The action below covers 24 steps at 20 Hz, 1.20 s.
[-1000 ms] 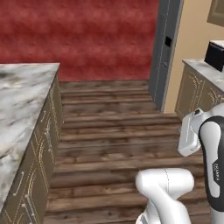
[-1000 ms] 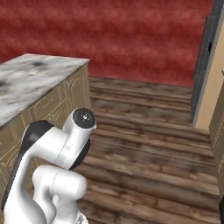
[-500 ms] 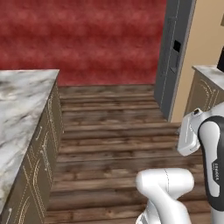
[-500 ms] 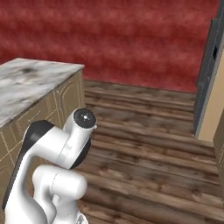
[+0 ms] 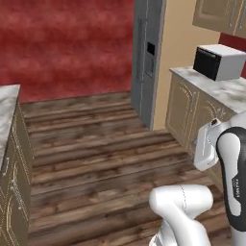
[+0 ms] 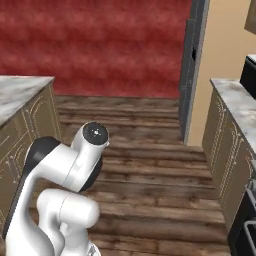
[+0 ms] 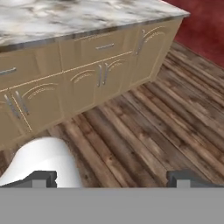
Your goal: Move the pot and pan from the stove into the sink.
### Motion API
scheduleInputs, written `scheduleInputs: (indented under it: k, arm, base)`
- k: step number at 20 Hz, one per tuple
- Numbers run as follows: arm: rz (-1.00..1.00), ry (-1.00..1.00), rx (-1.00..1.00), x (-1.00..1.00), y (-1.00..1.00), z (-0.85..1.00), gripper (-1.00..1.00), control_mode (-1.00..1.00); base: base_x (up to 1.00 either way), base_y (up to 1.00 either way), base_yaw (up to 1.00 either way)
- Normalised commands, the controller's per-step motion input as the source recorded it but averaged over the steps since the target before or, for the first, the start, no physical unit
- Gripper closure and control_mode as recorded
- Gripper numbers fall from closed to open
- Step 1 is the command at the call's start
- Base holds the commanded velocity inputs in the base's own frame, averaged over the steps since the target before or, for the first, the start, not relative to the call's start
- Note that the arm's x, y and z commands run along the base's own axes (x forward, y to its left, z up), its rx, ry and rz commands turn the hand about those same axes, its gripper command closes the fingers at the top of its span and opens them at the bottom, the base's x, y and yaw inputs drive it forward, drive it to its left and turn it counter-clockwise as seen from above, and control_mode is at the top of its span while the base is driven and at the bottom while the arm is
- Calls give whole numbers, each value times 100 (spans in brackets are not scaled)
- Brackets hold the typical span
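Note:
The pot, the pan and the sink are out of view. A dark appliance front (image 6: 245,231) shows at the lower right edge of the right base view; I cannot tell whether it is the stove. In the hand view my gripper (image 7: 111,178) is open, its two dark fingertips (image 7: 40,177) far apart with nothing between them. It points down at the wooden floor (image 7: 144,127) beside a cabinet island.
A marble-topped island (image 5: 6,98) (image 6: 20,89) (image 7: 87,17) stands on the left. A tall grey fridge (image 5: 146,57) (image 6: 192,60) stands ahead. A right-hand counter (image 5: 218,91) (image 6: 234,106) carries a microwave (image 5: 218,61). Wooden floor (image 5: 96,149) lies between them.
The whole picture has slid left in both base views, so the base has turned right. The fridge, right counter and microwave have come further into view. The gripper stays open.

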Motion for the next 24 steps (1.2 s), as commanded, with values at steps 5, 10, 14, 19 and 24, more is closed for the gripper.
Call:
scheduleInputs:
  k: [5, 10, 14, 19, 24]
  arm:
    - [0, 0, 0, 0, 0, 0, -100, 100]
    - [0, 0, 0, 0, 0, 0, -100, 100]
    - [0, 0, 0, 0, 0, 0, -100, 100]
    - [0, 0, 0, 0, 0, 0, -100, 100]
    - [0, 0, 0, 0, 0, 0, -100, 100]
  base:
    - [0, 0, -50]
    - [0, 0, -50]
    - [0, 0, -50]
    - [0, 0, -50]
    - [0, 0, -50]
